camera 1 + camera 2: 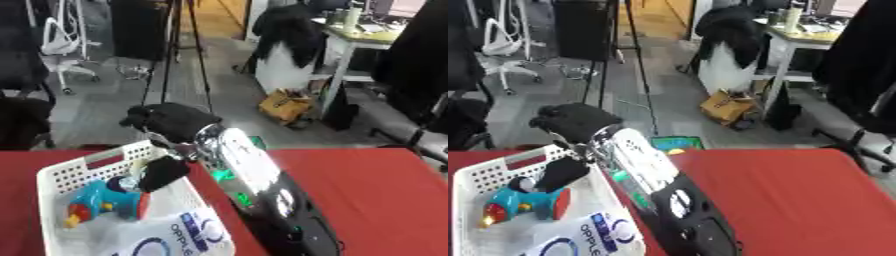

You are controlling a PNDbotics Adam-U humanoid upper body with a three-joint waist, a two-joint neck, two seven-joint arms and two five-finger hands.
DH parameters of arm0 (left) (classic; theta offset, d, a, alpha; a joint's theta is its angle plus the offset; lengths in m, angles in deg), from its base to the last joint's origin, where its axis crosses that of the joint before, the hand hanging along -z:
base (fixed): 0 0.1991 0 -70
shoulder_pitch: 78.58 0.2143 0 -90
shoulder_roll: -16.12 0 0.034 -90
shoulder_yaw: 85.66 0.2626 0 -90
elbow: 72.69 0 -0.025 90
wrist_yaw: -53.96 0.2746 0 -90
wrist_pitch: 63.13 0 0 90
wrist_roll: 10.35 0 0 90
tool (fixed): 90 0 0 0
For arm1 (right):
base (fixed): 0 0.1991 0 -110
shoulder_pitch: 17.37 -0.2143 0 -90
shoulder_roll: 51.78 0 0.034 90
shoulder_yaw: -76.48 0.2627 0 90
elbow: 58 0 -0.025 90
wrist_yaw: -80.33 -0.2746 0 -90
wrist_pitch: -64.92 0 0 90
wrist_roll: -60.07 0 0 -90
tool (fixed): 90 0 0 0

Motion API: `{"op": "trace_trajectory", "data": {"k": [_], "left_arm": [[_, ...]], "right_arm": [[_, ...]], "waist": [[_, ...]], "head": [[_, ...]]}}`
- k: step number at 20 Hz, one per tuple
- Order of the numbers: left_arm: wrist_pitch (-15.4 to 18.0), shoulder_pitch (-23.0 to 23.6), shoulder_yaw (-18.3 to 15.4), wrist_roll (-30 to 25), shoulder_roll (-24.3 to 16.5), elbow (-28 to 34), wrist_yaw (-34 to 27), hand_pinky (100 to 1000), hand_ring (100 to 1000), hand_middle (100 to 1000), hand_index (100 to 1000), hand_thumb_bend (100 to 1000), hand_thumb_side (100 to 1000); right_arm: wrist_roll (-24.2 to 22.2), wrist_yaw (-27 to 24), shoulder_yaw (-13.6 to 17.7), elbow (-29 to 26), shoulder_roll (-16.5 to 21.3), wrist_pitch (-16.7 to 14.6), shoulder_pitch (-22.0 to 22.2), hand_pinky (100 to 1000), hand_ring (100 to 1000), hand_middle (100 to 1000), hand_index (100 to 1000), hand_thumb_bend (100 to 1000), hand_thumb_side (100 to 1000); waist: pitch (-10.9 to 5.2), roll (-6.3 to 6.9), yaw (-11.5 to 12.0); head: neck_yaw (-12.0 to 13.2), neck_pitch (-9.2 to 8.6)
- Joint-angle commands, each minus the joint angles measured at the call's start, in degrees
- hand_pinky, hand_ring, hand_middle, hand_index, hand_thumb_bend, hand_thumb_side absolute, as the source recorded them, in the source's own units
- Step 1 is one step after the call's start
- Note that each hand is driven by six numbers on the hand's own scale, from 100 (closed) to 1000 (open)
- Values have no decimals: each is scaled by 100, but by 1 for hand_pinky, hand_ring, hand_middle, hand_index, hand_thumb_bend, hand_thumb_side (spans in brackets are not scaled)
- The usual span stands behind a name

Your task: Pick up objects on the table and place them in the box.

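A white perforated box [66, 175] stands on the left of the red table [367, 190]. Inside it lie a teal and red toy [105, 202] with yellow ends and a white bag with blue print [179, 232]. My right arm crosses from the bottom middle up to the left. Its black hand [171, 120] hangs over the box's far right corner, just above the rim, with one black part reaching down inside near the toy. I see nothing held in it. A small green thing with a yellow spot [677, 143] lies at the table's far edge, partly behind the arm.
The right half of the red table is bare cloth. Beyond the far edge are a tripod [175, 55], office chairs, a desk [350, 40] and a yellow bag [284, 105] on the floor.
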Motion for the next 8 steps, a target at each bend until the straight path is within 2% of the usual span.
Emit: {"op": "trace_trajectory", "data": {"k": [1, 4, 5, 6, 8], "left_arm": [[-18, -22, -40, 21, -61, 85, 39, 802, 779, 778, 794, 100, 1000], [-56, 8, -56, 15, -97, 85, 81, 802, 779, 778, 794, 100, 1000], [-79, 17, -64, 15, -109, 85, 111, 802, 779, 778, 794, 100, 1000], [-98, 27, -67, 14, -121, 85, 135, 802, 779, 778, 794, 100, 1000], [-137, 58, -69, 8, -147, 85, 175, 803, 780, 779, 794, 100, 1000]], "right_arm": [[137, -20, 142, -293, 193, 105, -26, 1000, 1000, 1000, 1000, 481, 887], [96, 89, 232, -489, 157, 270, 20, 964, 1000, 1000, 1000, 342, 947], [-11, 111, 270, -542, 145, 338, 30, 964, 1000, 1000, 1000, 342, 947], [-131, 132, 328, -598, 145, 415, 46, 932, 972, 1000, 997, 296, 967], [-306, 195, 524, -778, 177, 621, 85, 923, 951, 967, 976, 237, 997]], "waist": [[-20, 70, -24], [-61, 96, -100], [-76, 104, -124], [-94, 118, -158], [-136, 155, -247]], "head": [[8, -64], [40, -35], [49, -25], [67, -21], [126, -25]]}}
